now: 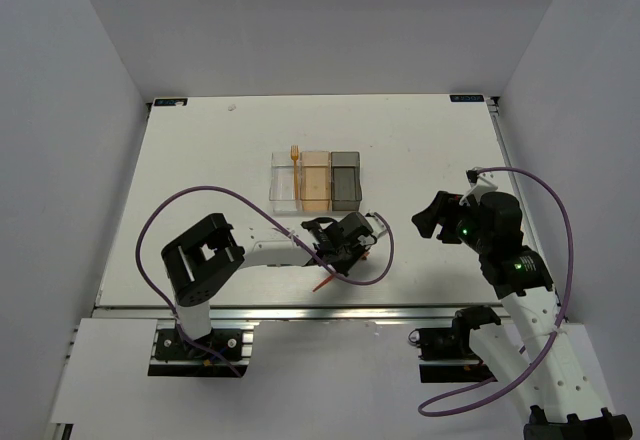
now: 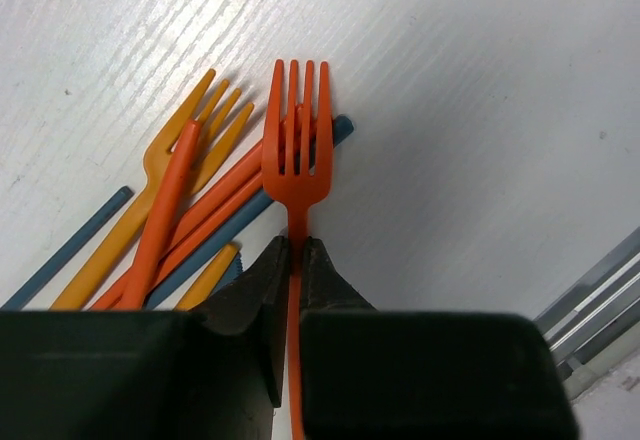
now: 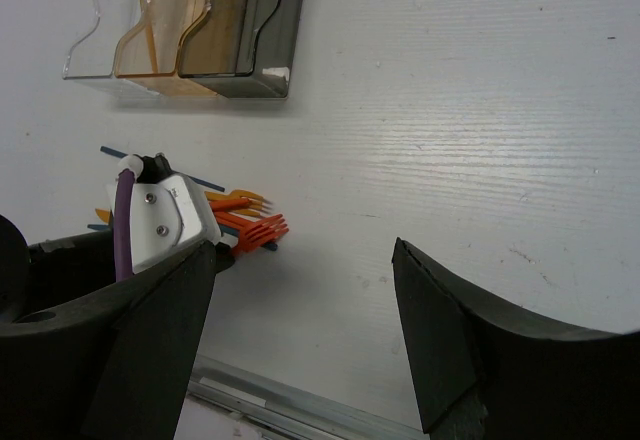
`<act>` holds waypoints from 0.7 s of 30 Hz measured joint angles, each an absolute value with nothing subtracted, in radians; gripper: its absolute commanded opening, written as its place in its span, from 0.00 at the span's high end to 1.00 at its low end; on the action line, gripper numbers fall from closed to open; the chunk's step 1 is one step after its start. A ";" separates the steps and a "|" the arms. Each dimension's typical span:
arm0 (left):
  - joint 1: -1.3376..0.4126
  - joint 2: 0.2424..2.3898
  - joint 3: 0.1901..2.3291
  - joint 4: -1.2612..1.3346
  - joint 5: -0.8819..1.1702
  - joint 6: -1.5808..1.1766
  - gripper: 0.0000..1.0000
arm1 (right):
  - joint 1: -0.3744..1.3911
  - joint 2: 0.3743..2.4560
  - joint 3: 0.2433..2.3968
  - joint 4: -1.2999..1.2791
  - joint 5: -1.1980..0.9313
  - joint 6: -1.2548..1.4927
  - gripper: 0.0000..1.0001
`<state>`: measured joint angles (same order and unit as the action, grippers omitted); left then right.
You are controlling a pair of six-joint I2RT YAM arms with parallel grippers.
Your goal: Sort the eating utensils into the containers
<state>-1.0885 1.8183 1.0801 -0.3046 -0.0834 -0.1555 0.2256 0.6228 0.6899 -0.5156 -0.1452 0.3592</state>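
My left gripper [image 2: 293, 250] is shut on the handle of an orange fork [image 2: 297, 150], tines pointing away, low over the white table. Beside it lies a pile of utensils [image 2: 180, 210]: orange and yellow-orange forks and dark blue pieces. From above, the left gripper [image 1: 350, 245] covers most of the pile; one orange handle [image 1: 325, 282] sticks out. The clear bin [image 1: 287, 182], tan bin [image 1: 315, 182] and dark bin [image 1: 346, 180] stand in a row beyond it. An orange fork [image 1: 295, 155] stands at the clear and tan bins' shared edge. My right gripper [image 1: 432, 218] hangs open and empty to the right [image 3: 305, 300].
A metal rail [image 1: 300, 310] runs along the table's near edge, close in front of the pile [image 3: 245, 225]. Purple cables [image 1: 200, 200] loop over both arms. White walls enclose the table on three sides. The right wrist view shows the bins [image 3: 265, 20] at the top left.
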 measured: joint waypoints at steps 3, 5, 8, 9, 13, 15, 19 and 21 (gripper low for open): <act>-1.089 1.818 1.080 -0.304 -0.067 -0.155 0.94 | 0.226 0.623 0.690 -0.516 -0.145 0.359 0.24; -1.089 1.817 1.080 -0.305 -0.056 -0.155 0.97 | 0.226 0.623 0.690 -0.516 -0.145 0.359 0.24; -1.089 1.808 1.080 -0.319 -0.038 -0.154 1.00 | 0.226 0.624 0.690 -0.516 -0.144 0.359 0.23; -1.089 1.799 1.080 -0.327 -0.033 -0.154 1.00 | 0.226 0.624 0.690 -0.516 -0.144 0.359 0.23; -1.089 1.729 1.082 -0.359 -0.030 -0.154 1.00 | 0.229 0.628 0.690 -0.516 -0.143 0.359 0.24; -1.089 1.651 1.089 -0.375 -0.059 -0.157 1.00 | 0.231 0.630 0.690 -0.516 -0.141 0.359 0.24; -1.073 1.504 1.140 -0.376 -0.195 -0.184 1.00 | 0.231 0.630 0.690 -0.516 -0.137 0.359 0.23; -1.034 1.460 1.185 -0.376 -0.294 -0.214 1.00 | 0.231 0.630 0.690 -0.516 -0.137 0.359 0.23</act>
